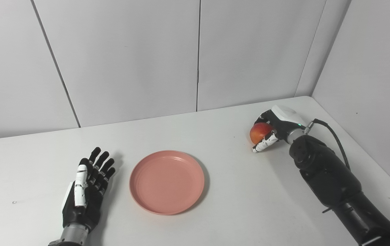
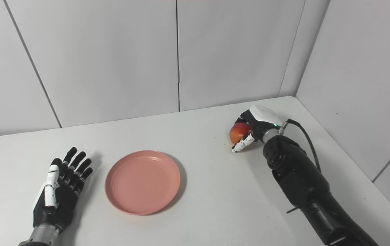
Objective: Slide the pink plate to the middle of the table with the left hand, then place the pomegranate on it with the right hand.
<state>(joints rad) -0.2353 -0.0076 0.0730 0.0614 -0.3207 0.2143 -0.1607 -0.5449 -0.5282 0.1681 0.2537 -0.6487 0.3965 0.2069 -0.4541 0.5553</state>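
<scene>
The pink plate [image 1: 166, 181] lies flat near the middle of the white table [image 1: 236, 205], with nothing on it. My left hand [image 1: 87, 186] rests palm facing right just left of the plate, fingers spread and apart from its rim. At the right rear, my right hand [image 1: 277, 128] is wrapped around the red-orange pomegranate [image 1: 259, 132], fingers curled over the top and thumb under its front. The fruit sits at table level; I cannot tell whether it is lifted. The same fruit [image 2: 239, 132] shows in the right eye view.
Grey wall panels [image 1: 195, 58] close off the table's back edge and right side. A black cable [image 1: 335, 136] loops from my right wrist. Bare table surface lies between the plate and the pomegranate.
</scene>
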